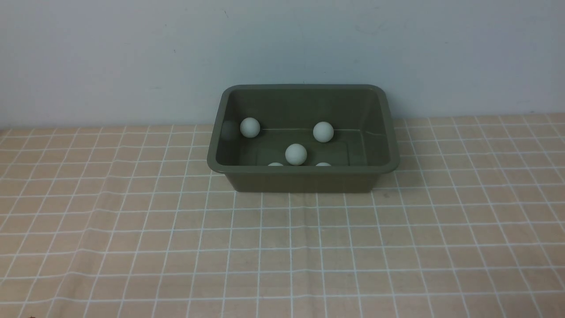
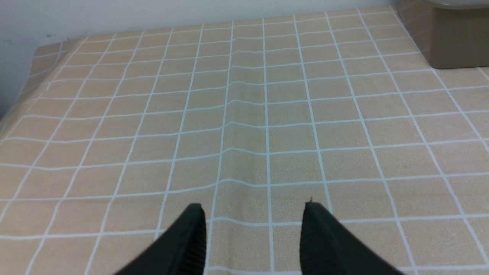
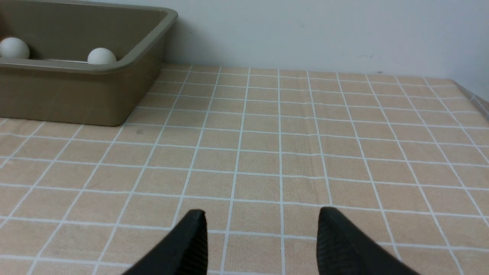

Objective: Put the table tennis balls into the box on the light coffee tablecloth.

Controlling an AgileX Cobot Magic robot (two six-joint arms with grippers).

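Nearest the robot, the light coffee tablecloth (image 1: 282, 247) lies bare across the tabletop, its white grid faintly rippled with a soft crease running up the middle. Neither arm shows in the front view. In the left wrist view the left gripper (image 2: 252, 214) hangs above the cloth with its two black fingers (image 2: 191, 236) parted by a clear gap and nothing between them. In the right wrist view the right gripper (image 3: 261, 221) hangs likewise, its jaws spread apart over empty squares and gripping nothing.

Farther back, close to the tablecloth's far edge and about midway between its left and right edges, stands the box (image 1: 304, 180), upright, its long side facing the robot. All five table tennis balls (image 1: 295, 154) lie inside it. Two sit just behind the near wall, so only their tops show above the rim. One rests near the middle of the floor. Two more lie at the back, one toward the far left corner and one right of centre, against the foot of the far wall. Behind the box rises a plain pale wall (image 1: 282, 44).
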